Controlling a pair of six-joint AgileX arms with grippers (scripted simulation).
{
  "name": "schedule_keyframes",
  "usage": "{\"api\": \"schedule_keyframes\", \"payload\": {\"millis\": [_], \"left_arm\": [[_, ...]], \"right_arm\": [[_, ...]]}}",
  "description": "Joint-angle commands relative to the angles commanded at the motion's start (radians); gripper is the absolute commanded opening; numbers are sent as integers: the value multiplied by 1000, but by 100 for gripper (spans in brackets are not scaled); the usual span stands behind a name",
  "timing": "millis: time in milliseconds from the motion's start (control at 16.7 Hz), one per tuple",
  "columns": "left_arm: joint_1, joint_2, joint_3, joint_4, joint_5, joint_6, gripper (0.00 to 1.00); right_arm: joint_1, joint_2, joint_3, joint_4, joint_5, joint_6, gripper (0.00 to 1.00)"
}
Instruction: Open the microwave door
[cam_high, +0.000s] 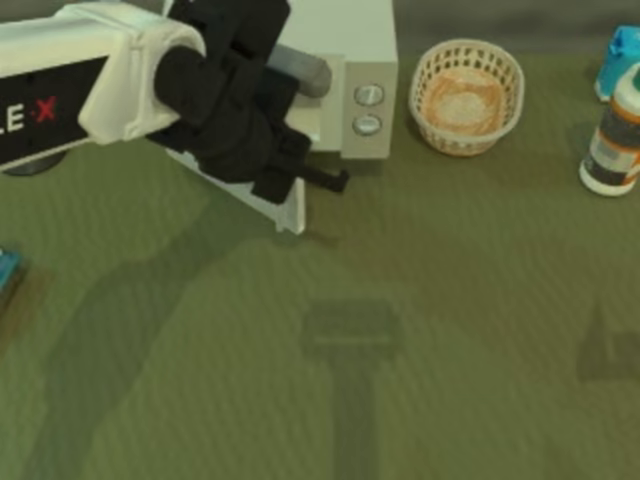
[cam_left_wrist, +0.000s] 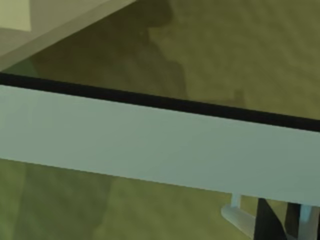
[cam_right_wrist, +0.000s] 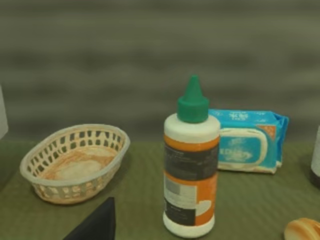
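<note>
So the microwave (cam_high: 345, 45) sits at about 12 o'clock on the counter (cam_high: 450, 330), and the microwave door (cam_high: 285, 205) is already swung partway out, its free edge angling toward 6 o'clock and a bit left. The left pincer (cam_high: 320, 178) is right at that free edge, dark fingers poking past the panel toward 3 o'clock, but the arm's own bulk covers the contact, so I honestly can't tell if it's pinching the door or just hooked against it. The left wrist view gives a pale slab of door edge with a dark strip along it, and the dark fingertips at the door's handle below it at the lower right. My take on doing this bit well: follow the door's arc around the hinge instead of dragging straight back, and keep the wrist turning with the panel so the fingers don't slide off the edge. Pulling too hard could drag the whole oven. The wicker basket (cam_high: 467, 96) at 1 o'clock looks safely clear. The right pincer's dark tip (cam_right_wrist: 95, 225) only shows low in its own view, facing a green-capped bottle (cam_right_wrist: 191, 165).
</note>
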Motion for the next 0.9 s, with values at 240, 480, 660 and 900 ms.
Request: {"api": "schedule_keyframes", "payload": {"millis": [240, 480, 660, 900], "left_arm": [[30, -32, -55, -2, 43, 85, 0], [43, -56, -70, 7, 64, 122, 0], [43, -56, -70, 7, 64, 122, 0], [43, -56, -70, 7, 64, 122, 0]], "right_arm": [[0, 0, 0, 0, 0, 0, 100], [0, 0, 0, 0, 0, 0, 100], [0, 0, 0, 0, 0, 0, 100], [0, 0, 0, 0, 0, 0, 100]]}}
